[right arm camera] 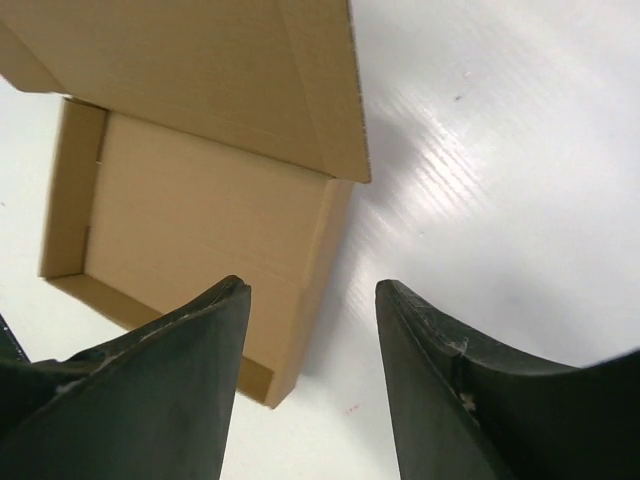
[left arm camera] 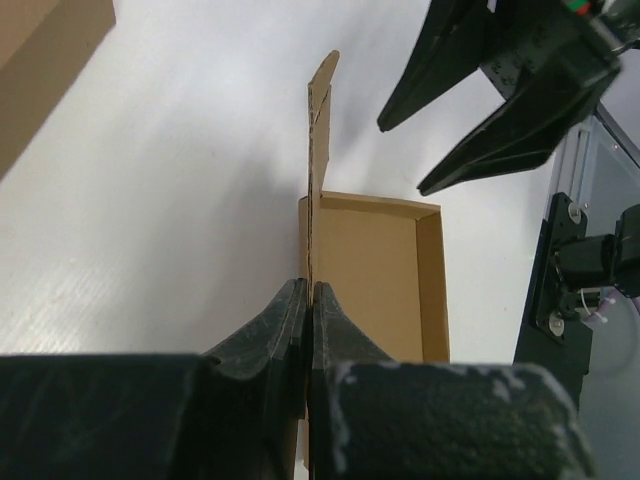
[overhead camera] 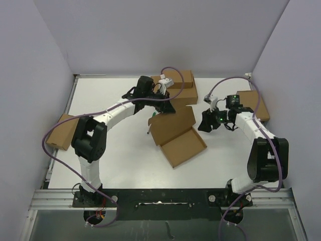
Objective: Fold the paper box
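The paper box (overhead camera: 183, 147) lies in the middle of the table as a shallow brown tray with its lid panel (overhead camera: 173, 123) raised at an angle. My left gripper (overhead camera: 165, 106) is shut on the lid's far edge. In the left wrist view the lid (left arm camera: 318, 130) stands edge-on, pinched in the gripper (left arm camera: 311, 287), with the tray (left arm camera: 370, 270) beyond it. My right gripper (overhead camera: 205, 123) hangs open just right of the box, touching nothing. Its wrist view shows the tray (right arm camera: 190, 230) and lid (right arm camera: 200, 70) ahead of the spread fingers (right arm camera: 200, 340).
A stack of plain brown boxes (overhead camera: 180, 86) stands at the back, just behind the left gripper. Another box (overhead camera: 255, 105) sits at the right wall behind the right arm. One more box (overhead camera: 62, 131) lies at the table's left edge.
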Robot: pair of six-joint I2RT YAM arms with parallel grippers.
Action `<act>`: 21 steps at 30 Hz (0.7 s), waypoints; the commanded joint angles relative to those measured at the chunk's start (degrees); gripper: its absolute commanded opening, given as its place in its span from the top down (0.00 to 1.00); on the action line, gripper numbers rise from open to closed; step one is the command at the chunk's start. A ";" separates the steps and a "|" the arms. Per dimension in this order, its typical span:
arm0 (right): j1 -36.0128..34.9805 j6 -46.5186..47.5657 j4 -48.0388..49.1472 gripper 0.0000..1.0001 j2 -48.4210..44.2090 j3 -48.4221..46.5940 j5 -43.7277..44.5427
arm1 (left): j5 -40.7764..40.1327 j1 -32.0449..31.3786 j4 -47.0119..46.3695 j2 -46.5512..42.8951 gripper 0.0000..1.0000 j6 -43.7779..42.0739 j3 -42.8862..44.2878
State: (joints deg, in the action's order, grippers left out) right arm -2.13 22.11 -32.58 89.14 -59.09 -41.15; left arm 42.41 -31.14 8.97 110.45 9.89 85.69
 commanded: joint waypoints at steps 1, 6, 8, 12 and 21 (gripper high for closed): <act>4.50 1.09 -0.28 0.46 -6.17 -0.69 -9.15 | 2.00 -0.81 -0.57 4.68 1.00 -1.20 7.90; 8.32 0.48 -0.18 0.45 -7.45 -0.19 -12.71 | 0.24 -2.75 1.18 11.29 0.83 -0.80 17.45; 8.94 0.31 -0.07 0.45 -7.71 -0.10 -13.30 | -1.52 -3.75 2.73 13.85 0.74 -0.65 21.97; 9.91 0.22 -0.11 0.45 -8.17 0.11 -14.47 | -8.34 -4.80 5.29 15.53 0.60 -0.43 29.13; 10.95 -0.14 0.32 0.44 -10.14 0.64 -17.81 | -25.39 -3.39 -3.41 -5.27 0.38 -4.76 11.66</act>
State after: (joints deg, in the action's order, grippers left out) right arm 8.29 22.09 -33.26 82.30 -58.98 -54.74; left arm 26.48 -36.12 12.36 121.36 7.90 106.02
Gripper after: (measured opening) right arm 0.555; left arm 0.567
